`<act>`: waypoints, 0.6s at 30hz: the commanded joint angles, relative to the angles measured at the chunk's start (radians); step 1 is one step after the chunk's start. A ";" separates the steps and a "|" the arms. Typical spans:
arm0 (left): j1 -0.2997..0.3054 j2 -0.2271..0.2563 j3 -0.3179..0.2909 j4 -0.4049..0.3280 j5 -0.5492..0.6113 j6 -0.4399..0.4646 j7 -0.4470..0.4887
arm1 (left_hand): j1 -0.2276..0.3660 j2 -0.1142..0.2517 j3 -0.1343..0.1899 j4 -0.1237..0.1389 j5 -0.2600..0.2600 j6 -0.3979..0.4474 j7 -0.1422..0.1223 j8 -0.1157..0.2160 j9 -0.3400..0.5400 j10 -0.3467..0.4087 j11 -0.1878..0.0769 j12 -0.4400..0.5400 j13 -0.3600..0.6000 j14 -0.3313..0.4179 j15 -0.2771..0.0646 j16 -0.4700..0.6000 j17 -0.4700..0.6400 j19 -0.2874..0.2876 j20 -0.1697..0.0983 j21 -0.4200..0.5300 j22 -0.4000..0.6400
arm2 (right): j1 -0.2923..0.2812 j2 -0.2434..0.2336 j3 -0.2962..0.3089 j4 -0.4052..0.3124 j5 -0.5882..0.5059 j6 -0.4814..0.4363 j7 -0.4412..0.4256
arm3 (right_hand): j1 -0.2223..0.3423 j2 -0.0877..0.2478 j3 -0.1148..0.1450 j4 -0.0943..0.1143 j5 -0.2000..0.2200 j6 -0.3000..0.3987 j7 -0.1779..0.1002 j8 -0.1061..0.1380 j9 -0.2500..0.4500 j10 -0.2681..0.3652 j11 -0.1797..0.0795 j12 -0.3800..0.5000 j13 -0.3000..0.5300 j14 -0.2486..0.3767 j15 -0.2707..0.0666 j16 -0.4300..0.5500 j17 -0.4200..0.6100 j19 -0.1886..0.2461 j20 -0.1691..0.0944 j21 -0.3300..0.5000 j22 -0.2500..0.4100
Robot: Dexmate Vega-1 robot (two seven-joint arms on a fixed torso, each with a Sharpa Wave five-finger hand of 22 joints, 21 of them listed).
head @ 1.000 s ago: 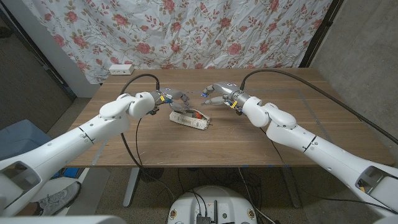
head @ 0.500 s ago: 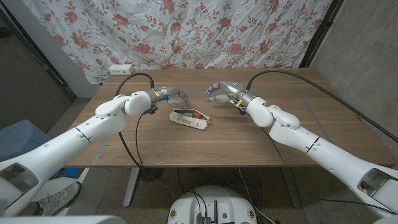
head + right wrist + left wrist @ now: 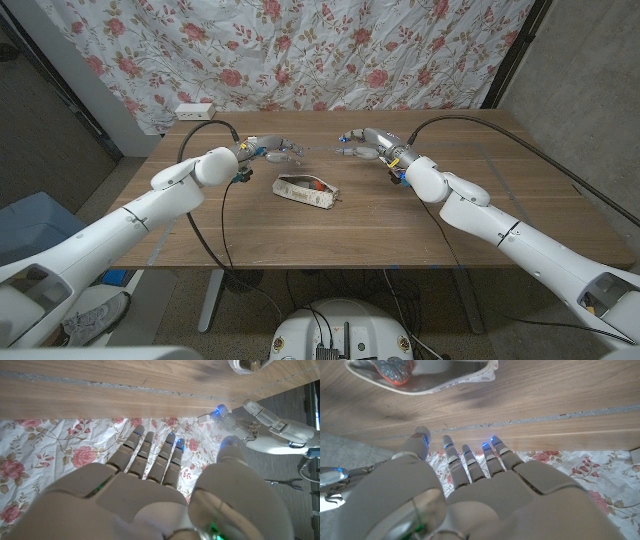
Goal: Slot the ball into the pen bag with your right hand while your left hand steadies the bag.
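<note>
Currently both hands, left hand (image 3: 270,150) and right hand (image 3: 355,146), hover with fingers spread and hold nothing, well behind the pen bag (image 3: 306,190) mid-table. Ball (image 3: 392,371) appears already inside the bag's mouth. Risk: unsteadied bag gapes, ball could roll out.

One pen bag (image 3: 306,190) lies on the one wooden table (image 3: 400,215), near its middle. Inside the bag's open mouth there is one orange-and-grey ball (image 3: 390,370), as the left wrist view shows. Two robot hands are raised over the far half of the table: one left hand (image 3: 277,151) on the left and one right hand (image 3: 352,145) on the right, both with fingers spread and holding nothing. One white power strip (image 3: 194,112) sits at the far left corner. One flowered curtain (image 3: 300,50) hangs behind.
</note>
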 commanded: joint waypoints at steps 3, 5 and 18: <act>0.000 -0.063 -0.019 0.118 -0.151 -0.053 0.105 | -0.015 0.010 -0.007 -0.004 0.000 -0.049 -0.003 -0.004 0.002 -0.012 0.006 -0.008 0.002 -0.014 -0.079 -0.005 0.002 0.007 0.003 0.002 0.001 | -0.019 -0.003 0.040 0.051 0.162 0.080 -0.041 | -0.057 0.029 -0.006 0.022 0.001 -0.031 0.009 -0.028 -0.003 -0.045 0.017 -0.005 -0.014 -0.034 -0.020 -0.022 -0.004 0.000 -0.019 -0.004 0.000; -0.003 -0.074 -0.019 0.142 -0.169 -0.078 0.119 | -0.018 0.017 -0.007 -0.004 0.001 -0.064 -0.002 -0.004 0.002 -0.019 0.010 -0.010 0.002 -0.022 -0.078 -0.007 0.002 0.007 0.004 0.002 0.001 | -0.024 -0.002 0.047 0.059 0.185 0.094 -0.044 | -0.063 0.035 -0.006 0.024 0.001 -0.042 0.010 -0.034 -0.004 -0.046 0.019 -0.002 -0.017 -0.041 -0.017 -0.026 -0.005 0.001 -0.020 -0.004 0.000; 0.007 -0.135 -0.026 0.252 -0.259 -0.184 0.212 | -0.079 0.085 -0.012 0.026 -0.003 -0.121 0.032 0.002 0.001 -0.042 0.025 -0.012 0.000 -0.059 -0.071 -0.008 0.006 0.000 -0.001 -0.002 0.001 | -0.039 -0.012 0.060 0.037 0.249 0.046 -0.034 | -0.129 0.082 -0.007 0.053 0.001 -0.098 0.036 -0.058 -0.007 -0.104 0.042 -0.004 -0.029 -0.069 -0.010 -0.047 -0.007 -0.029 -0.024 -0.013 -0.002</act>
